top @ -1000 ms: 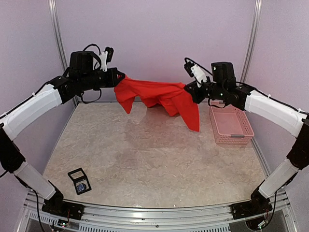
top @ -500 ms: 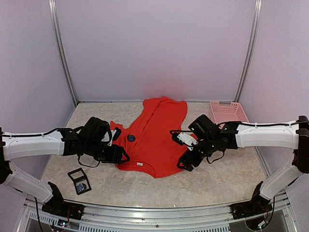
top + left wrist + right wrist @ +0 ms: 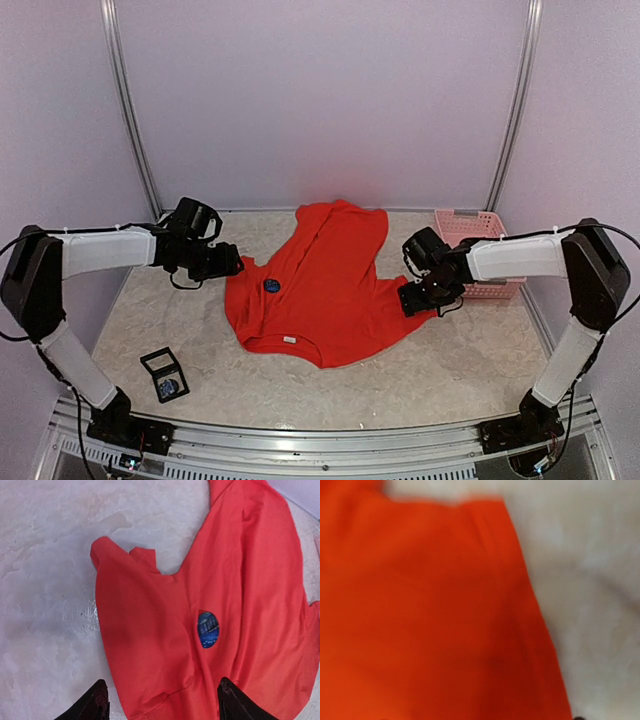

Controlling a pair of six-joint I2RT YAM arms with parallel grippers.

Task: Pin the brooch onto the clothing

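Well, the left gripper (image 3: 162,682) stands part open with nothing between its dark fingertips (image 3: 97,702), hovering over the left part of the bright red short-sleeved fabric T-shirt (image 3: 325,300). The shirt lies spread on the pale mottled table (image 3: 470,350), neckline toward the table's front edge. Just ahead of that gripper, the small round blue emblem sits on the shirt's chest beside a long fold. Whether it is fastened to the cloth I cannot tell.

The right gripper (image 3: 412,298) sits at the shirt's right sleeve, open and holding nothing, though its wrist view is blurred. If it were to grip the sleeve, pulling away would likely drag the shirt, and could tip off the blue emblem if it is unfastened. A low left approach could snag the fold. The pink plastic basket (image 3: 465,225) and the small black open box (image 3: 165,375) lie apart from this.
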